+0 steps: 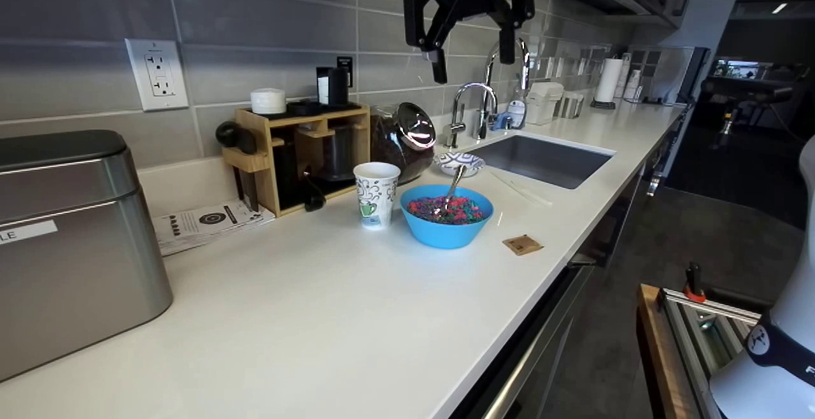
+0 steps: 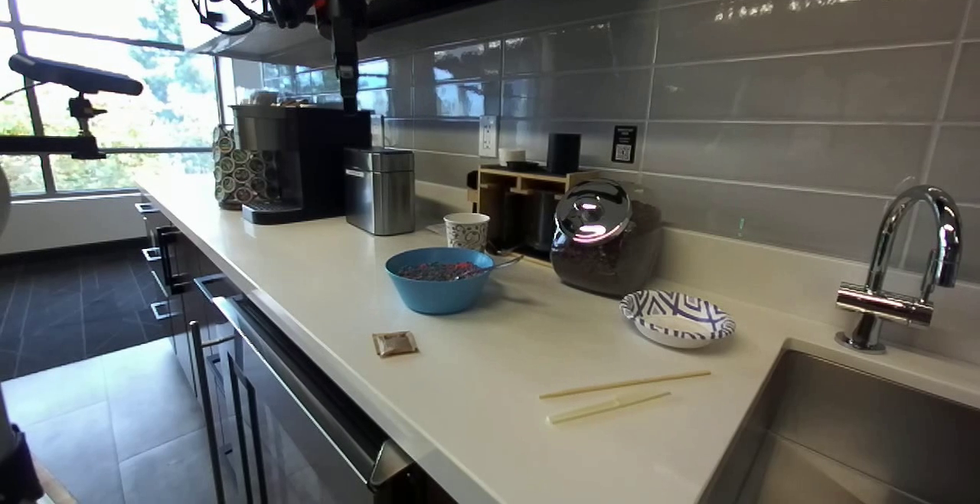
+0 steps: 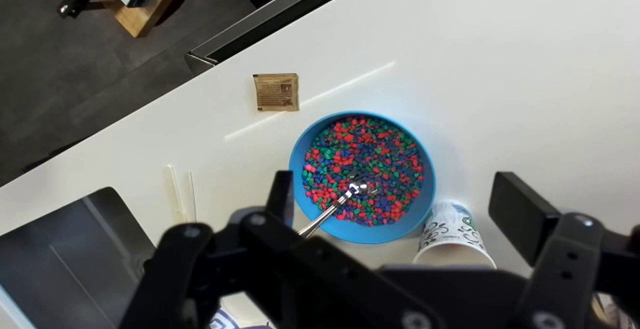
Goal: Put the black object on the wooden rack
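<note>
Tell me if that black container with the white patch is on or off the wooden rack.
On: both exterior views show the black container atop the wooden rack.

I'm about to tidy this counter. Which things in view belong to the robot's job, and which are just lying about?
Part of the job:
wooden rack
black container, standing atop the wooden rack
pincer, open

Just lying about:
blue bowl
spoon, in the blue bowl
paper cup
brown packet
patterned bowl
thin pale sticks

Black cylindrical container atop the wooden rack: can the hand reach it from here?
Likely yes: the hand is open and nothing covers the container, though the grey tiled wall stands close behind.
</note>
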